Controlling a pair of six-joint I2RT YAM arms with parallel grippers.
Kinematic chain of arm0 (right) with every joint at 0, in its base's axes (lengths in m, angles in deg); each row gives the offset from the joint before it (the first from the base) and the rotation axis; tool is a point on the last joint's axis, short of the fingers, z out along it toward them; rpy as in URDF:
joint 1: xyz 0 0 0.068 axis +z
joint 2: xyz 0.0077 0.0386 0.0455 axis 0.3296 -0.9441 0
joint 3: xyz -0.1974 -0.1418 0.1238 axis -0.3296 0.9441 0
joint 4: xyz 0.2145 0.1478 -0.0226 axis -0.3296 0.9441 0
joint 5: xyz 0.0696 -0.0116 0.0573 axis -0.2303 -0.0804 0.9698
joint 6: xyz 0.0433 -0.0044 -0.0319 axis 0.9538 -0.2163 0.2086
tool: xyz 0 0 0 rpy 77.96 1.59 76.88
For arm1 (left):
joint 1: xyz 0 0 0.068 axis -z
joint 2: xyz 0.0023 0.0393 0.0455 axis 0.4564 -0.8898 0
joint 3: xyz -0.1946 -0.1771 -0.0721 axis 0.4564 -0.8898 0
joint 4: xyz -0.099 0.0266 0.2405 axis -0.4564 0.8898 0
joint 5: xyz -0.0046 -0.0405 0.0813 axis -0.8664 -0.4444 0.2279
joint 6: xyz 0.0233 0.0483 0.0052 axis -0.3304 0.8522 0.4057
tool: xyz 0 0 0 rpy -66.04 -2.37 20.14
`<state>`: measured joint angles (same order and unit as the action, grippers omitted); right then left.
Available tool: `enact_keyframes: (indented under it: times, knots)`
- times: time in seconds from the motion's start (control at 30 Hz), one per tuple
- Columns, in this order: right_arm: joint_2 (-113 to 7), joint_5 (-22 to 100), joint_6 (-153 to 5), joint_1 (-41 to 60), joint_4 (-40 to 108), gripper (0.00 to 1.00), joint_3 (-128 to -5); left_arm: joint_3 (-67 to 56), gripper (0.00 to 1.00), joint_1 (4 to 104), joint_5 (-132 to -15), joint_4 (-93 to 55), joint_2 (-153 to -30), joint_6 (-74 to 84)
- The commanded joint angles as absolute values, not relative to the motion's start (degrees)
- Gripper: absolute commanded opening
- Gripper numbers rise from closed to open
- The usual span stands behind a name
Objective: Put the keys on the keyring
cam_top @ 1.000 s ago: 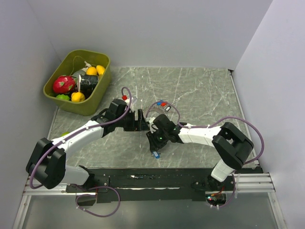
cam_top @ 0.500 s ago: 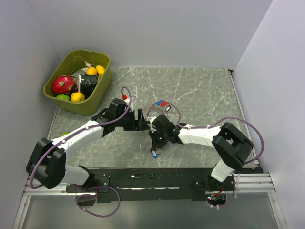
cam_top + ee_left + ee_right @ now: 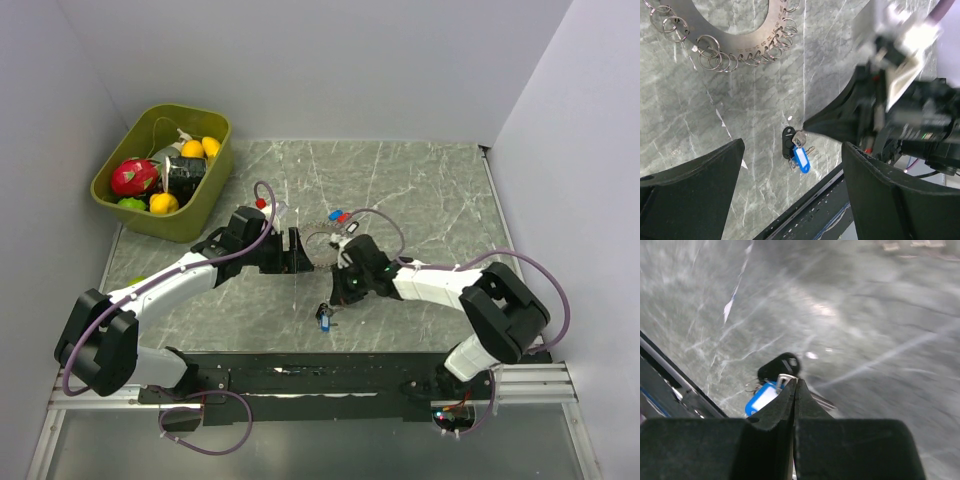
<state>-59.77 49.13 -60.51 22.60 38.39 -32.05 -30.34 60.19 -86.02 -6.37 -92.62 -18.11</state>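
A small bunch of keys [image 3: 323,317] with a blue plastic tag [image 3: 801,159] and a dark fob [image 3: 787,140] lies on the marble near the front edge. My right gripper [image 3: 336,298] is shut, with its tips [image 3: 795,381] just over the bunch's silver key head [image 3: 783,378]; nothing shows between the pads. The keyring [image 3: 322,243], a toothed metal ring hung with many small silvery loops [image 3: 740,40], lies farther back, with red and blue heads [image 3: 337,215] beside it. My left gripper [image 3: 297,250] is open and empty, hovering just left of the ring.
A green bin [image 3: 215,195] full of toy fruit stands at the back left. The black front rail [image 3: 300,365] runs just beyond the keys. Grey walls close in the left, back and right sides.
My right gripper has pulled back to the right and away from the front edge. The key bunch stays on the table, barely shifted. The left arm has not moved.
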Motion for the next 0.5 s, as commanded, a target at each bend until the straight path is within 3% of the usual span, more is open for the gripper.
enact_keyframes:
  times: [0.0, 0.23, 0.3, 0.33, 0.47]
  knots:
    - [-55.2, 50.1, -57.8, 19.3, 35.7, 0.00, -30.9, -29.6, 0.85, 60.3, -85.4, -7.7, -92.1, -17.2]
    - [-51.7, 53.8, -60.9, 17.8, 33.7, 0.00, -29.1, -29.8, 0.85, 60.3, -86.2, -8.3, -92.4, -17.2]
    - [-51.6, 58.0, -62.3, 18.0, 33.3, 0.18, -28.5, -29.9, 0.85, 60.3, -86.4, -8.5, -92.8, -17.2]
    - [-51.6, 58.3, -63.5, 18.1, 33.2, 0.46, -28.2, -29.9, 0.85, 60.2, -86.7, -8.6, -92.8, -17.2]
    - [-52.0, 56.3, -63.3, 18.6, 33.7, 0.53, -27.7, -30.0, 0.83, 60.3, -90.8, -10.0, -94.3, -16.3]
